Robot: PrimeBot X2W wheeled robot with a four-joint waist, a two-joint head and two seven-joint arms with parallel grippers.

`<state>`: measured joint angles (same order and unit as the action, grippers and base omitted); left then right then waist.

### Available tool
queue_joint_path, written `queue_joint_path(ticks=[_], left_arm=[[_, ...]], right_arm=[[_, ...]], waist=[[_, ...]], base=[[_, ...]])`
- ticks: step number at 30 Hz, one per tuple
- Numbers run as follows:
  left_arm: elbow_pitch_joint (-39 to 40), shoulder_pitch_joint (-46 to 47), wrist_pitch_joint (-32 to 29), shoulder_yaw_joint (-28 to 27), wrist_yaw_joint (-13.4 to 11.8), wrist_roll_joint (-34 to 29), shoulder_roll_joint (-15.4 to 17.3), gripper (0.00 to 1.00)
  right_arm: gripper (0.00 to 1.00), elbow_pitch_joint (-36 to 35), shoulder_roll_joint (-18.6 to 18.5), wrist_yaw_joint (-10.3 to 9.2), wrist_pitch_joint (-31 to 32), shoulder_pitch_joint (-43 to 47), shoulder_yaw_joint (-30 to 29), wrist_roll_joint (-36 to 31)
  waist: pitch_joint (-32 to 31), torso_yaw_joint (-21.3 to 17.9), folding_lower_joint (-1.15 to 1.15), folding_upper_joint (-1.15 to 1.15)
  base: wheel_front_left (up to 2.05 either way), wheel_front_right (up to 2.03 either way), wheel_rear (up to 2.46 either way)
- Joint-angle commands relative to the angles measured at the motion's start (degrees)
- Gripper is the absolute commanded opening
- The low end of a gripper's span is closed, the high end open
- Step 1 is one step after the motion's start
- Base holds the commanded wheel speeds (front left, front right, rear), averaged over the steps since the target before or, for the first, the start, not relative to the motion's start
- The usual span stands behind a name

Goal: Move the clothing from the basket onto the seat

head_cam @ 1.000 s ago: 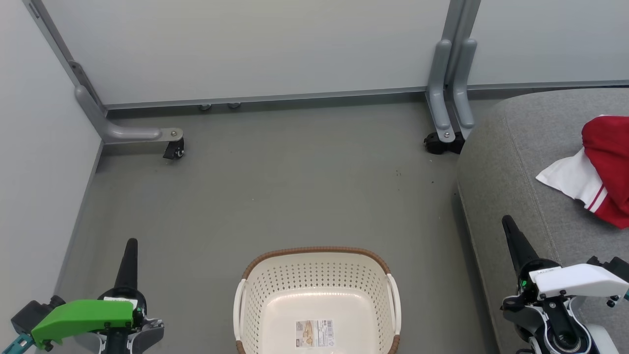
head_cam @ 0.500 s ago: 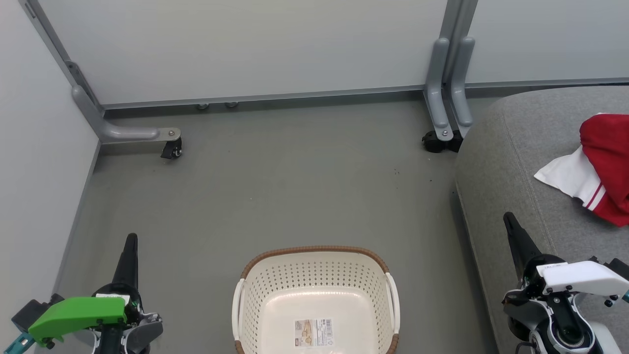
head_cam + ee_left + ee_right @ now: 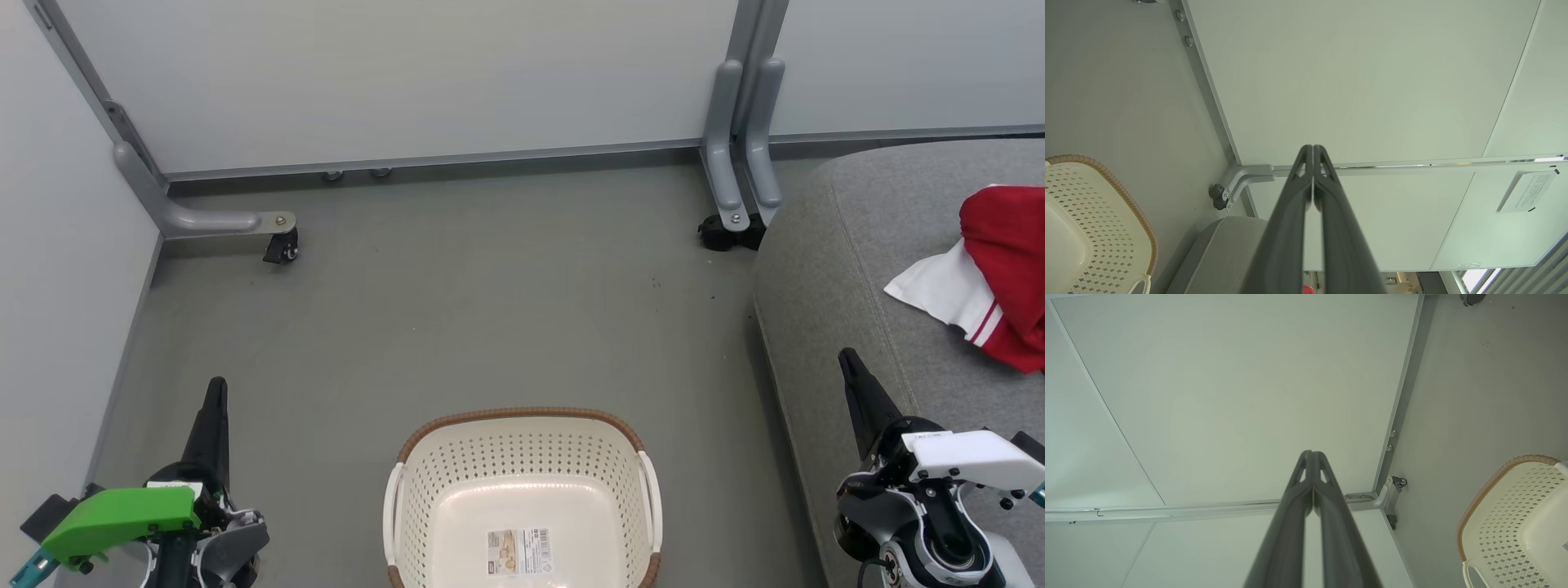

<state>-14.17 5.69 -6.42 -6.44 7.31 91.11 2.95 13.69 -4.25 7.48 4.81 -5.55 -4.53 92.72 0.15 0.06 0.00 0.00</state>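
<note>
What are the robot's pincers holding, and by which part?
Nothing. The left pincer and the right pincer are both shut and empty; the clothing lies on the seat.

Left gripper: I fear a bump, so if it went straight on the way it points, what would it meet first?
Probably the white partition panel: in the left wrist view the shut left gripper aims at it with nothing between, though depth is unclear.

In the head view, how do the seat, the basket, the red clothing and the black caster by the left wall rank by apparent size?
Largest to smallest:
1. seat
2. basket, cut off by the bottom edge
3. clothing, cut off by the right edge
4. caster
</note>
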Motion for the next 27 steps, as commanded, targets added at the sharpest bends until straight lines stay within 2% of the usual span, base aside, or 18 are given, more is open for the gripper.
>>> queue_joint_path(ticks=[1, 27], left_arm=[[0.2, 1.0, -0.2, -0.2, 0.3, 1.3, -0.1, 0.0], [0.2, 0.9, -0.3, -0.2, 0.3, 1.4, -0.1, 0.0]], right_arm=[[0.0, 0.4, 0.0, 0.01, 0.3, -0.9, -0.2, 1.2], [0.0, 0.4, 0.4, 0.02, 0.7, -0.8, -0.7, 0.7]], waist=[[0.0, 0.0, 0.0, 0.0], [0.0, -0.1, 0.0, 0.0]], base=[[0.0, 0.0, 0.0], [0.0, 0.0, 0.0]])
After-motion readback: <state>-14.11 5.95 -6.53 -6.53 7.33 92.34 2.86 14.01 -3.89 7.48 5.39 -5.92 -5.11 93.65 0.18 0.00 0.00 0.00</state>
